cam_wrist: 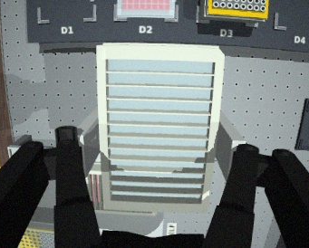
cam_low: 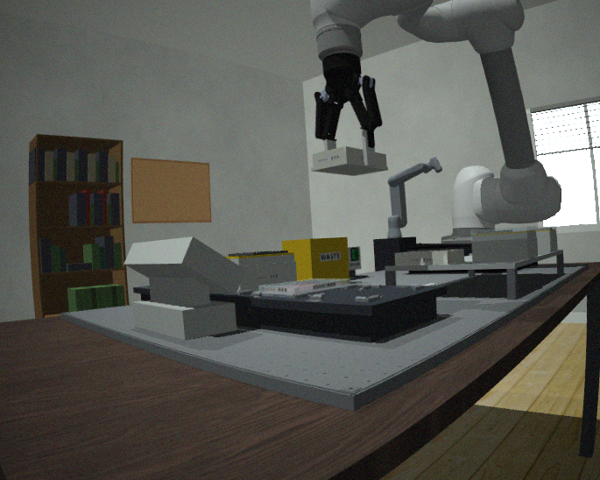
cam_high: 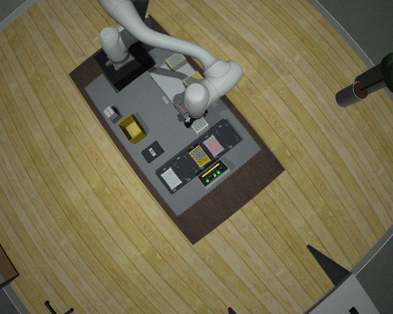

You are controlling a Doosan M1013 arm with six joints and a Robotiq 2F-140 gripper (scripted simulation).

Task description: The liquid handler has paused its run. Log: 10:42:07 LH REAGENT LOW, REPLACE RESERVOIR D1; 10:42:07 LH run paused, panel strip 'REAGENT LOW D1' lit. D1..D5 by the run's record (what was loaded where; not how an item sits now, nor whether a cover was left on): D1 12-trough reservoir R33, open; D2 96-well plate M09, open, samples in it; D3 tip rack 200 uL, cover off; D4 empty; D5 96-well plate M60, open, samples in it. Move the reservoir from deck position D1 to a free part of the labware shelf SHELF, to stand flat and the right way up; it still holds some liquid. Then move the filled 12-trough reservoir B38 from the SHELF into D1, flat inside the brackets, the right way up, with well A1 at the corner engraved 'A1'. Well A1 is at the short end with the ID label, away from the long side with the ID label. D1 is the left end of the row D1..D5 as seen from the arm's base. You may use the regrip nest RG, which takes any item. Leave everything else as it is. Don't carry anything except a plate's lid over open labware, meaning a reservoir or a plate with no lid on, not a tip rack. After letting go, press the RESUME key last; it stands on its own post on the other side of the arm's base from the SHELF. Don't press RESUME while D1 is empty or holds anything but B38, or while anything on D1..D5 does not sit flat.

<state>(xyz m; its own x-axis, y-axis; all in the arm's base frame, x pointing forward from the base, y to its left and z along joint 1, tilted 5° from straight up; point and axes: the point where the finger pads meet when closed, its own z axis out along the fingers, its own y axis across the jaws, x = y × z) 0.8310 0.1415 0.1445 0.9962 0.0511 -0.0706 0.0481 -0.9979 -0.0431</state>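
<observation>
My gripper (cam_low: 349,147) is shut on a white 12-trough reservoir (cam_low: 349,159), gripping its long sides and holding it level, high above the base plate. In the wrist view the reservoir (cam_wrist: 159,122) holds pale blue liquid and hangs between the fingers, just short of the deck row. From above it (cam_high: 199,125) sits beside the deck's near edge. Its ID label is too small to read. Deck position D1 (cam_wrist: 68,16) is empty inside its brackets; it also shows in the overhead view (cam_high: 230,134).
The lit panel (cam_high: 213,173) stands by the deck. The shelf (cam_low: 476,263) carries labware. The yellow waste bin (cam_high: 132,128), RG nest (cam_high: 154,150) and RESUME post (cam_high: 111,113) stand apart.
</observation>
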